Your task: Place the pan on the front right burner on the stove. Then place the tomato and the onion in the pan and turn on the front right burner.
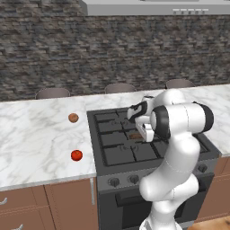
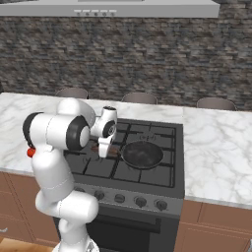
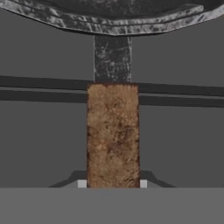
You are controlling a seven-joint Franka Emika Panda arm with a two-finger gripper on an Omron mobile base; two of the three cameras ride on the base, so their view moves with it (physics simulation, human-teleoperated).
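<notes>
The black pan (image 2: pixel 142 154) is over the grates on the right half of the stove (image 2: pixel 98 168), its brown wooden handle (image 2: pixel 111 151) pointing left. My gripper (image 2: pixel 103 149) is shut on that handle. In the hand view the handle (image 3: pixel 113 135) runs up from between my fingertips (image 3: pixel 82 184) to the pan's rim (image 3: pixel 112 24). The front right burner's grate (image 2: pixel 160 175) shows just in front of and right of the pan. The red tomato (image 1: pixel 76 155) and the brownish onion (image 1: pixel 73 117) lie on the marble counter left of the stove (image 1: pixel 117 155).
Round knobs (image 2: pixel 141 201) line the stove's grey front panel. Marble counter (image 2: pixel 216 147) runs on both sides of the cooktop. Chair backs (image 1: pixel 120 87) stand behind the counter, and a range hood (image 2: pixel 113 7) hangs above.
</notes>
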